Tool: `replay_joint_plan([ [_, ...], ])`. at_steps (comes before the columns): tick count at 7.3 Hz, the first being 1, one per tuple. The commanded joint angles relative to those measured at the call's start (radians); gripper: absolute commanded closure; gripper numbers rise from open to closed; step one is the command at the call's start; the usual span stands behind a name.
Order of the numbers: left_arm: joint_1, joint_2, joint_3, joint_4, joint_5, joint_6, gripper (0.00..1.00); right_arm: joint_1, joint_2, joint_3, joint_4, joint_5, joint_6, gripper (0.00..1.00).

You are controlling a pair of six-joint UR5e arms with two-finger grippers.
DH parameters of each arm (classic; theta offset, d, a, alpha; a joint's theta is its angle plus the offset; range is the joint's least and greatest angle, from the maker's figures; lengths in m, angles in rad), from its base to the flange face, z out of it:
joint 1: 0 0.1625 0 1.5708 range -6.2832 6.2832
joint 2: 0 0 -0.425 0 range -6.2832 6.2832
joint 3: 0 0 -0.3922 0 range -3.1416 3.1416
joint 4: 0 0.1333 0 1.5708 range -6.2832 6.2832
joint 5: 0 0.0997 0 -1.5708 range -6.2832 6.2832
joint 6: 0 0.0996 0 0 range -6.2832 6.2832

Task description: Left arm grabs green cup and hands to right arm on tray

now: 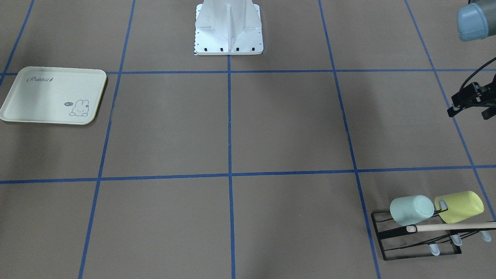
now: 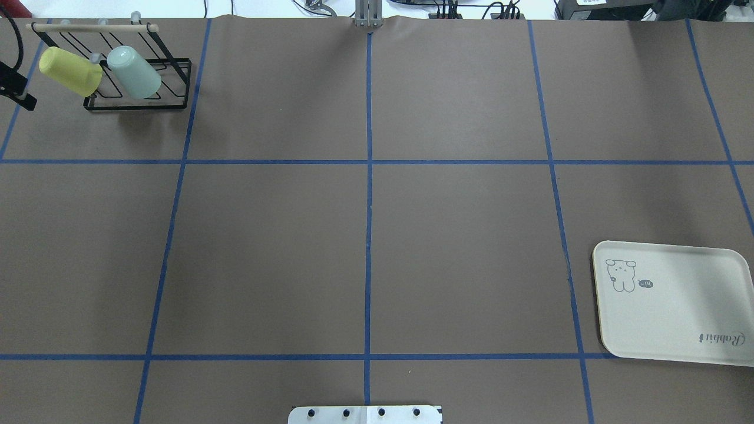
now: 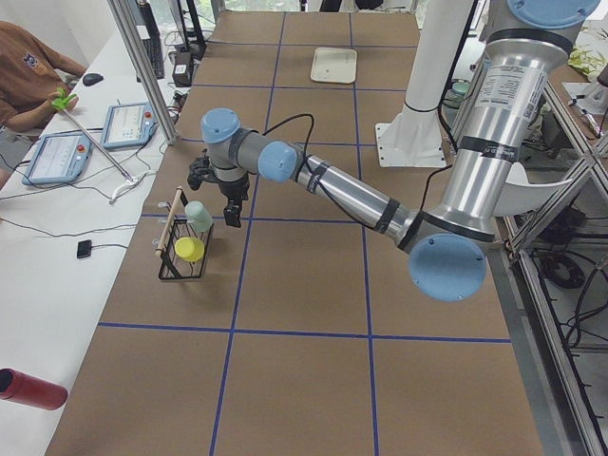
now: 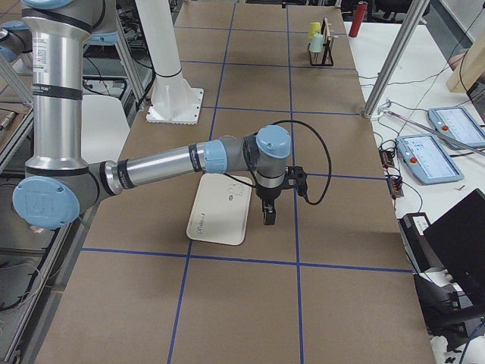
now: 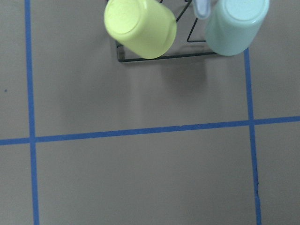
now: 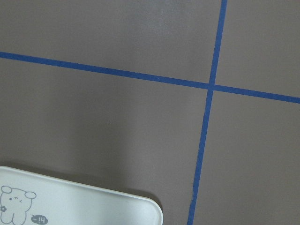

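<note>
Mint-green plastic tumbler (image 1: 411, 209) is being kept upended on a black wire rack (image 1: 403, 237) for draining. The left black two-finger gripper (image 1: 469, 113) is being held nearby, seemingly parted for grasping. The right gripper (image 4: 267, 220) is parted.

You'll see a plain pale mint-green cup (image 1: 411, 209) and a plain yellow-green cup (image 1: 461, 206). Black wire rack (image 1: 395, 232), pale wood bar (image 1: 453, 226). Cream tray (image 1: 38, 97): grey rabbit drawing, grey script. Brown table (image 1: 286, 124), blue tape (image 1: 229, 124) grid.
</note>
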Motion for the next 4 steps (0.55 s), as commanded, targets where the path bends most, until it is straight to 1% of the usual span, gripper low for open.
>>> replay_joint_plan([
  [1, 0.047, -0.197, 0.213, 0.0, 0.011, -0.023, 0.05, -0.002, 0.001, -0.011, 0.052, 0.006, -0.006, 0.0],
  [2, 0.083, -0.278, 0.313, -0.004, 0.021, -0.059, 0.05, -0.004, 0.001, -0.014, 0.072, 0.009, 0.002, 0.0],
  [3, 0.11, -0.325, 0.392, -0.009, 0.029, -0.069, 0.05, -0.005, 0.002, -0.024, 0.074, 0.008, 0.002, 0.0],
  [4, 0.113, -0.336, 0.44, -0.036, 0.029, -0.069, 0.05, -0.005, 0.007, -0.031, 0.074, 0.006, 0.002, 0.0],
])
